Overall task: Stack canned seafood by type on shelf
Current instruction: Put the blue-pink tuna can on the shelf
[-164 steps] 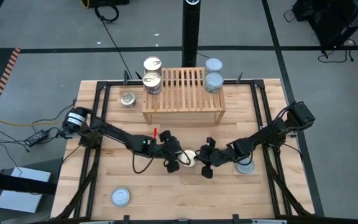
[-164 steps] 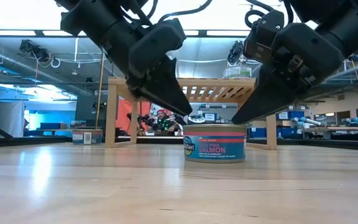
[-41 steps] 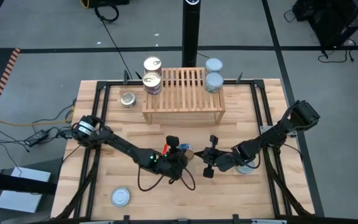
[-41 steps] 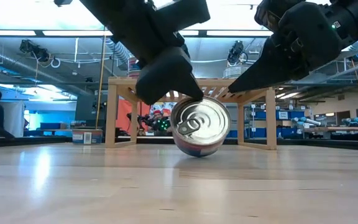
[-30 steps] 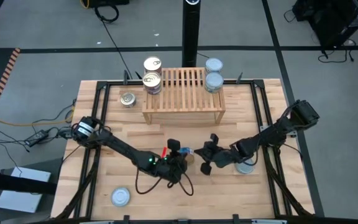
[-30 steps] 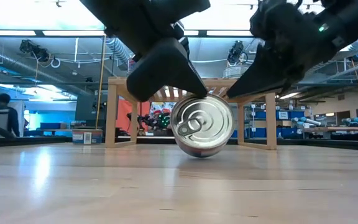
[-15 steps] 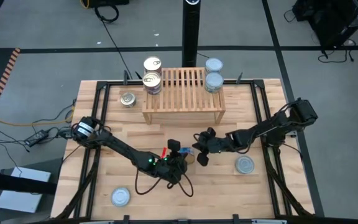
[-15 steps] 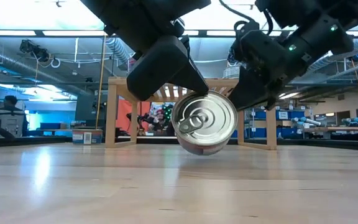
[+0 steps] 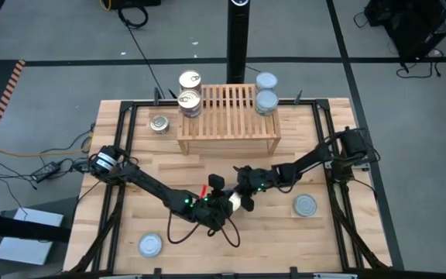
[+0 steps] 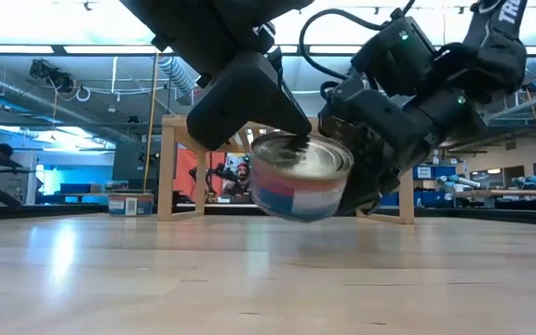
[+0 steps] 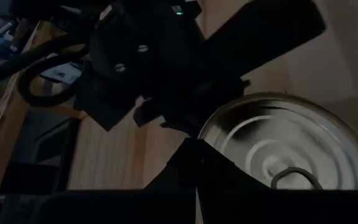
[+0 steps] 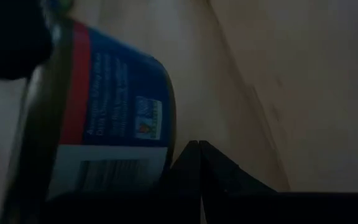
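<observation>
Working from the shelf [image 9: 228,118] as the fixed mark: this low slatted wooden rack stands at the far middle of the table [image 9: 324,240], with a front-to-back pair of gold-lidded tins [image 9: 189,101] at its left end and a front-to-back pair of pale-lidded tins [image 9: 265,98] at its right end. One more gold-lidded tin [image 9: 159,122] sits on the table just left of the shelf, and two pale-lidded ones lie well in front of it, one toward the near left corner [image 9: 150,245] and one toward the right [image 9: 305,204]. Directly in front of the shelf's middle, both arms meet over a blue-and-red labelled tin [image 10: 301,180], which hangs tilted just clear of the tabletop. The left gripper [image 9: 224,199] has its fingers closed on the tin's rim, the pull-tab lid showing in its wrist view; the right gripper [image 9: 247,191] is pinched shut with nothing between its fingers, pressed up beside the tin's wall. The step in hand looks like righting and lifting this tin; next it probably needs levelling, then carrying back to the shelf's left pair of like lids.
</observation>
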Tool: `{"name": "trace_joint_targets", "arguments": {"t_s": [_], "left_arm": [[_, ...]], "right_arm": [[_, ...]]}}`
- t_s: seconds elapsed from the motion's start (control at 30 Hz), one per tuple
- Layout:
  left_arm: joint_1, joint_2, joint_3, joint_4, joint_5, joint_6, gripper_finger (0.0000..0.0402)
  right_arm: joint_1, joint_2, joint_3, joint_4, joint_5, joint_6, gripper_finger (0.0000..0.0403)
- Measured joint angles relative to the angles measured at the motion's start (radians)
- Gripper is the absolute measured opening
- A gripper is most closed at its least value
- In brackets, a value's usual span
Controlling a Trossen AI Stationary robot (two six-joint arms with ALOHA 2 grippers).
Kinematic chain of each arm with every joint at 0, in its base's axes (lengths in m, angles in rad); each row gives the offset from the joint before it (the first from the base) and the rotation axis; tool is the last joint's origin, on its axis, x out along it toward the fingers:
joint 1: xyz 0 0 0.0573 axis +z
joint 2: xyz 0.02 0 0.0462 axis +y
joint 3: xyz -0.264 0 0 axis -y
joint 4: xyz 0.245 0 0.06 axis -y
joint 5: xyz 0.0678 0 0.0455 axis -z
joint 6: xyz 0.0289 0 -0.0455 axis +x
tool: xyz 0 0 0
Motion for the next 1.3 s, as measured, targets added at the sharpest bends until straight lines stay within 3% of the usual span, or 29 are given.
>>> {"name": "trace_joint_targets", "arguments": {"t_s": [0.97, 1.3], "left_arm": [[0.004, 0.000, 0.000, -0.096, -0.025, -0.029, 0.0017], [0.007, -0.004, 0.070, -0.181, -0.053, -0.029, 0.0018]], "right_arm": [[0.005, 0.013, 0.000, 0.083, 0.045, -0.054, 0.0003], [0.020, 0.011, 0.000, 0.107, 0.056, -0.072, 0.0003]]}}
